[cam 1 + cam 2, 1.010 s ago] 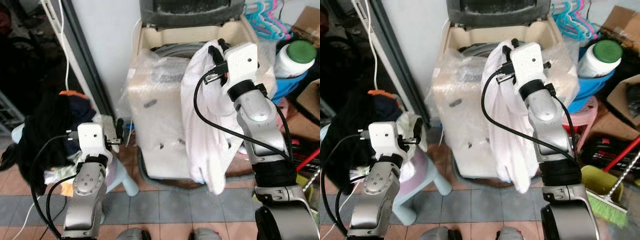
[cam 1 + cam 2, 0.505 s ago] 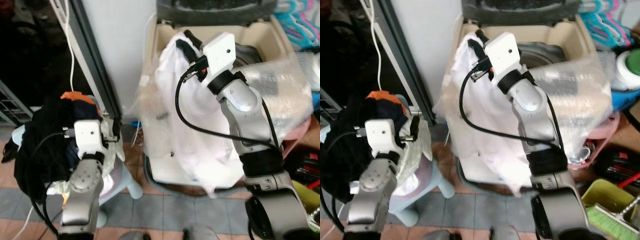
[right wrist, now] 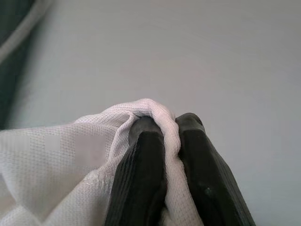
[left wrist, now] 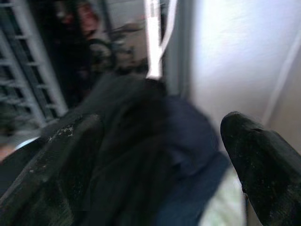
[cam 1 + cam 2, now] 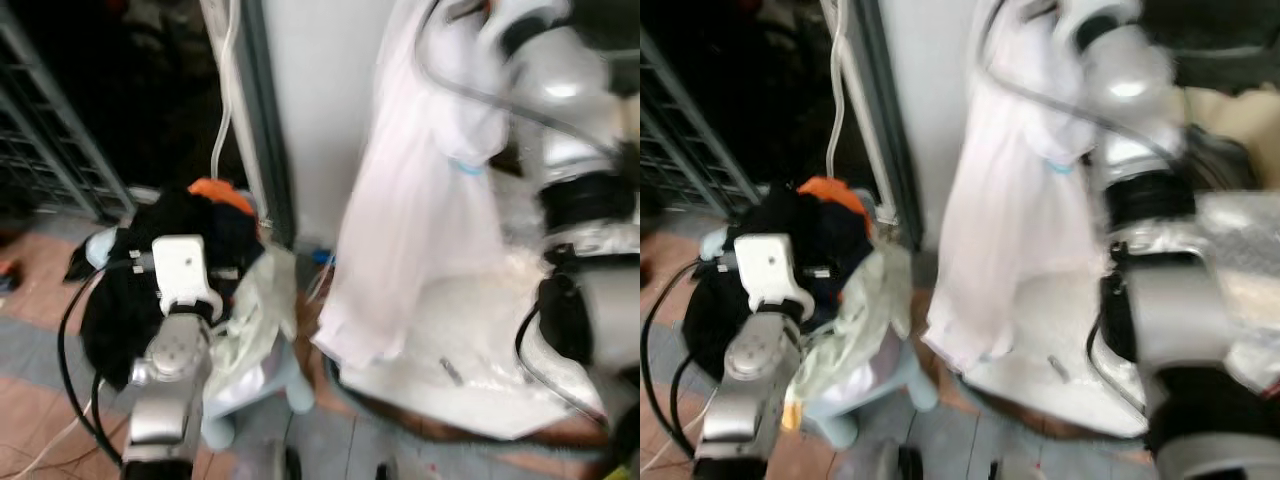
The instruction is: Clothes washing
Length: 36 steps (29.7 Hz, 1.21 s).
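Right end effector [image 3: 168, 129]: fingers clamped on a fold of the white mesh-fabric garment [image 5: 420, 210], which hangs at 1 o'clock before the cream plastic-wrapped washing machine [image 5: 470, 370]. Left end effector [image 4: 164, 155]: fingers spread wide, facing the dark clothes pile [image 5: 150, 250] at 11 o'clock.

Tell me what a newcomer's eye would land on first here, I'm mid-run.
The white garment hanging long from the raised right gripper, its fingers pinching a fold of the cloth, in front of the pale wall. Next, the heap of dark clothes with an orange piece on top, piled on a pale blue stool to the robot's left, where the open left gripper points at it.
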{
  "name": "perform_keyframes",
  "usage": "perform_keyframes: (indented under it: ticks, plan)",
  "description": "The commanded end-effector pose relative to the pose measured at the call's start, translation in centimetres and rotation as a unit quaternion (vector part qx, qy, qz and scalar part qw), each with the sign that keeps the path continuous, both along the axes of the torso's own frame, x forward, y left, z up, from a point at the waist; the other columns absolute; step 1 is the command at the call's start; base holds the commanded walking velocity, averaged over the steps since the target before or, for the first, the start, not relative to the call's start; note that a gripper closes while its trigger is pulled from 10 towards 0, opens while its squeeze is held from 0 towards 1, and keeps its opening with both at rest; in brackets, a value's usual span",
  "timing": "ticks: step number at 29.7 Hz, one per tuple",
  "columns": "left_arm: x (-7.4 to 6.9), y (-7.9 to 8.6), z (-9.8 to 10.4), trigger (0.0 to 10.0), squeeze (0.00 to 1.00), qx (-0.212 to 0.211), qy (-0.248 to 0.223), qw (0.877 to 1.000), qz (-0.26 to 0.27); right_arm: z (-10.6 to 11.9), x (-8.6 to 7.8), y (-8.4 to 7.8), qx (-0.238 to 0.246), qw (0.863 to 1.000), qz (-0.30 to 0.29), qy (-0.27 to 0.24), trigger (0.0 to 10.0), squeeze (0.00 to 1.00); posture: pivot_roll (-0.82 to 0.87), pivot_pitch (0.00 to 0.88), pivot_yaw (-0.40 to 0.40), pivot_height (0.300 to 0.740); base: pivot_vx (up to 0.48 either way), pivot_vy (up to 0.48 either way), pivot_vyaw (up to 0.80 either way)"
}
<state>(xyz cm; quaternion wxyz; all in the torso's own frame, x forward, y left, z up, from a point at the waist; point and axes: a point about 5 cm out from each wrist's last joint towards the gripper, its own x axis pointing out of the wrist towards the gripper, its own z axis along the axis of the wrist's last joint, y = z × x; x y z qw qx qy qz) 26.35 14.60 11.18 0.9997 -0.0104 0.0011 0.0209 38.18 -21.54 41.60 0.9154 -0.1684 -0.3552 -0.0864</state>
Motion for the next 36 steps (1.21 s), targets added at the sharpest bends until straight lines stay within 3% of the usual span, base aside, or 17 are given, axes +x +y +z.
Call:
perform_keyframes:
  ticks: [1, 3, 5, 8, 12, 13, 14, 15, 18, 19, 23, 26, 28, 31, 32, 33, 36]
  plan:
    - [0.0, -0.3, -0.1, 10.0, 0.0, 0.003, 0.004, 1.0, -0.003, 2.0, -1.2, -1.4, 0.012, 0.997, -0.05, -0.056, 10.0, 0.0, -0.06, 0.027, 0.068, 0.74, 0.0, 0.0, 0.0]
    - [0.0, -0.3, -0.1, 10.0, 0.0, 0.003, 0.004, 1.0, 0.002, 2.6, -1.6, -2.7, 0.021, 0.992, -0.097, -0.074, 10.0, 0.0, -0.06, 0.026, 0.066, 0.74, 0.0, 0.0, 0.0]
    - [0.0, -0.2, -0.2, 10.0, 0.0, 0.004, 0.005, 1.0, 0.007, 1.5, -1.3, -3.7, 0.032, 0.989, -0.131, -0.058, 10.0, 0.0, -0.06, 0.026, 0.064, 0.74, 0.0, 0.0, 0.0]
    - [0.1, 0.0, -0.3, 10.0, 0.0, 0.016, 0.012, 0.999, 0.027, -5.9, 0.6, -3.7, 0.001, 0.988, -0.15, 0.047, 10.0, 0.0, -0.05, 0.028, 0.064, 0.74, 0.0, 0.0, 0.0]
    - [0.2, 0.1, -0.3, 10.0, 0.0, 0.017, 0.012, 0.999, 0.027, -10.7, 0.8, -2.8, -0.006, 0.986, -0.13, 0.107, 10.0, 0.0, -0.06, 0.027, 0.071, 0.74, 0.0, 0.0, 0.0]
    - [0.3, 0.1, -0.3, 10.0, 0.0, 0.018, 0.012, 0.999, 0.024, -14.6, 0.2, -1.9, -0.002, 0.982, -0.108, 0.154, 10.0, 0.0, -0.06, 0.025, 0.072, 0.74, 0.0, 0.0, 0.0]
    - [0.3, 0.1, -0.3, 10.0, 0.0, 0.018, 0.012, 0.999, 0.024, -14.6, 0.2, -1.9, -0.002, 0.982, -0.108, 0.154, 10.0, 0.0, -0.06, 0.025, 0.072, 0.74, 0.0, 0.0, 0.0]
    - [0.4, 0.0, -0.3, 10.0, 0.0, 0.019, 0.012, 1.0, 0.02, -17.4, -0.6, -1.0, 0.002, 0.978, -0.089, 0.19, 10.0, 0.0, -0.06, 0.019, 0.072, 0.74, 0.0, 0.0, 0.0]
    - [0.8, 0.0, 0.0, 10.0, 0.0, 0.022, 0.004, 1.0, 0.021, -20.8, -2.5, 0.0, 0.017, 0.971, -0.064, 0.229, 10.0, 0.0, -0.05, 0.004, 0.067, 0.74, 0.0, 0.0, 0.0]
    - [0.9, 0.1, 0.1, 10.0, 0.0, 0.022, 0.002, 0.999, 0.024, -21.5, -2.9, 0.2, 0.025, 0.97, -0.056, 0.236, 10.0, 1.0, -0.06, 0.0, 0.066, 0.74, 0.0, 0.0, 0.0]
    - [1.0, 0.1, 0.0, 10.0, 0.0, 0.022, 0.001, 0.999, 0.027, -22.5, -3.7, 1.0, 0.054, 0.968, -0.017, 0.245, 10.0, 1.0, -0.06, 0.0, 0.059, 0.74, 0.0, 0.0, 0.0]
    - [1.2, 0.1, 0.1, 10.0, 0.0, 0.017, -0.003, 0.999, 0.035, -21.6, -4.9, 4.2, 0.063, 0.965, 0.113, 0.227, 10.0, 1.0, -0.06, 0.0, 0.049, 0.74, 0.0, 0.0, 0.0]
    - [1.4, 0.2, 0.2, 10.0, 0.0, 0.017, -0.005, 0.999, 0.037, -21.2, -5.2, 5.1, 0.042, 0.964, 0.142, 0.22, 10.0, 1.0, -0.06, 0.0, 0.049, 0.74, 0.0, 0.0, 0.0]
    - [1.7, 0.0, 0.2, 10.0, 0.0, 0.017, -0.007, 0.999, 0.037, -20.9, -5.4, 6.8, 0.027, 0.949, 0.21, 0.233, 10.0, 1.0, -0.06, 0.0, 0.043, 0.74, 0.0, 0.0, 0.0]
    - [1.9, -0.1, 0.2, 10.0, 0.0, 0.015, -0.01, 0.999, 0.039, -21.2, -5.3, 8.0, 0.003, 0.932, 0.254, 0.258, 10.0, 1.0, -0.06, 0.0, 0.041, 0.74, 0.0, 0.0, 0.0]
    - [1.9, -0.1, 0.2, 10.0, 0.0, 0.015, -0.01, 0.999, 0.039, -21.2, -5.3, 8.0, 0.003, 0.932, 0.254, 0.258, 10.0, 1.0, -0.06, 0.0, 0.041, 0.74, 0.0, 0.0, 0.0]
    - [2.2, -0.3, 0.3, 10.0, 0.0, 0.011, -0.013, 0.999, 0.04, -22.1, -5.1, 9.4, -0.027, 0.906, 0.299, 0.299, 10.0, 1.0, -0.07, 0.0, 0.039, 0.74, 0.0, 0.0, 0.0]
